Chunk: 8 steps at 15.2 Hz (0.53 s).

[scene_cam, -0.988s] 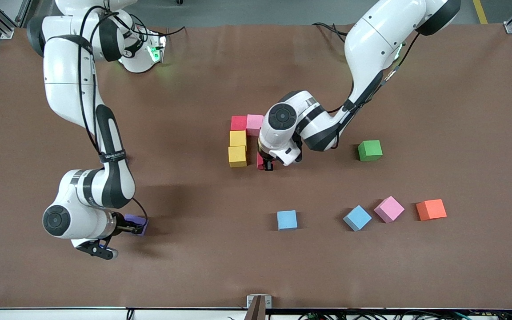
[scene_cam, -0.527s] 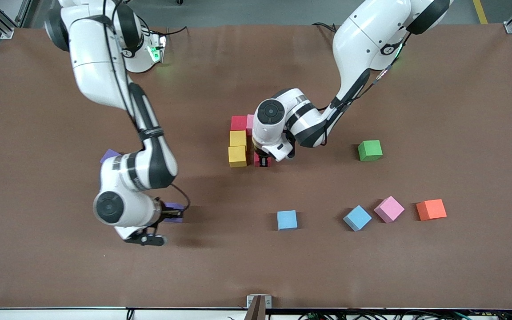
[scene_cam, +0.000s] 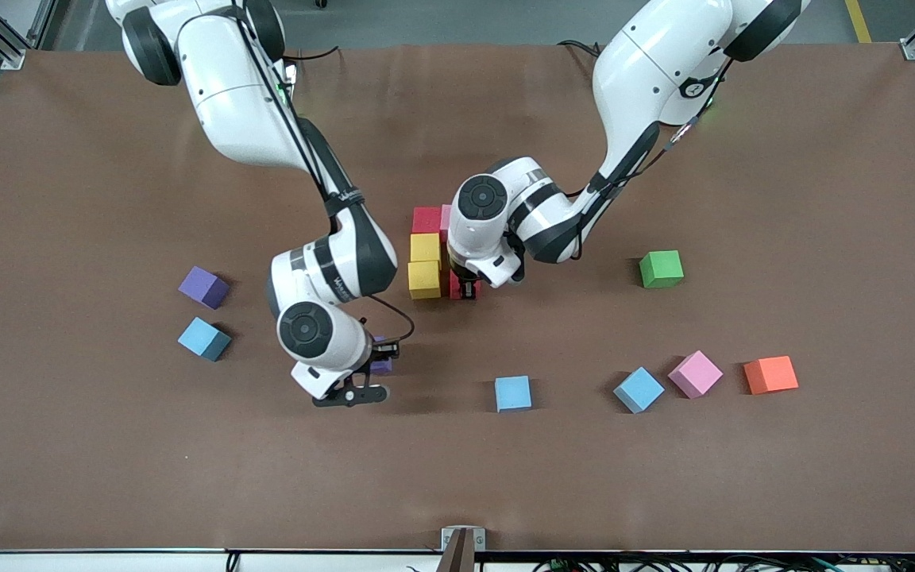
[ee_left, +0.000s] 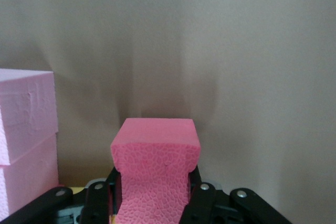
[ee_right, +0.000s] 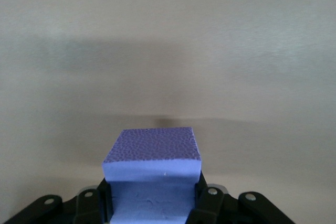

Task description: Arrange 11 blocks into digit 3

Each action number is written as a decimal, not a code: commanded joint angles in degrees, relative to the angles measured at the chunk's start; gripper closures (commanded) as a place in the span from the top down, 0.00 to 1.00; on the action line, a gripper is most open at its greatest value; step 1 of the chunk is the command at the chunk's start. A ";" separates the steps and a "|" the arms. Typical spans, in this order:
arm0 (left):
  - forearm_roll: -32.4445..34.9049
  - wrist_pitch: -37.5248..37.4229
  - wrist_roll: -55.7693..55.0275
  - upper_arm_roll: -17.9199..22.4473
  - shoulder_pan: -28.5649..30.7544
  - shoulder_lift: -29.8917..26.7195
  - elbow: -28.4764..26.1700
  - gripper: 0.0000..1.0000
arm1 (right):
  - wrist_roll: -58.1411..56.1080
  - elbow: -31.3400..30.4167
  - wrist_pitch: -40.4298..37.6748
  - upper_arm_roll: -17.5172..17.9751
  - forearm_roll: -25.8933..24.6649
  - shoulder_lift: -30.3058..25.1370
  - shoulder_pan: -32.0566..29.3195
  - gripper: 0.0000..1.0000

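Gripping a red block point(scene_cam: 455, 287) beside the yellow blocks point(scene_cam: 424, 280), the left claw point(scene_cam: 467, 291) was clamped; the right claw point(scene_cam: 382, 361), above bare tabletop point(scene_cam: 457, 477), pinched a purple block point(ee_right: 151, 174).

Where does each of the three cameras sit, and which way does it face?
Front view: high across the table, facing both arms; shows the left gripper and right gripper.
Left wrist view: on the left arm's wrist, looking past its gripper shut on a red block; pink blocks beside.
Right wrist view: on the right arm's wrist; its gripper shut on a purple block.
Shared: both held blocks also show in the front view.
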 commanded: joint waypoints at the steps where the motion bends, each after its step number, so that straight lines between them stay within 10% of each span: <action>1: 0.57 1.97 -1.43 0.59 -0.71 0.88 0.68 0.04 | 2.28 -0.92 2.00 -0.13 -0.15 -0.05 1.27 0.20; 8: 0.66 2.85 -1.35 0.51 -0.80 0.97 1.03 0.04 | 2.55 -0.92 2.27 -0.04 0.03 0.30 0.40 0.21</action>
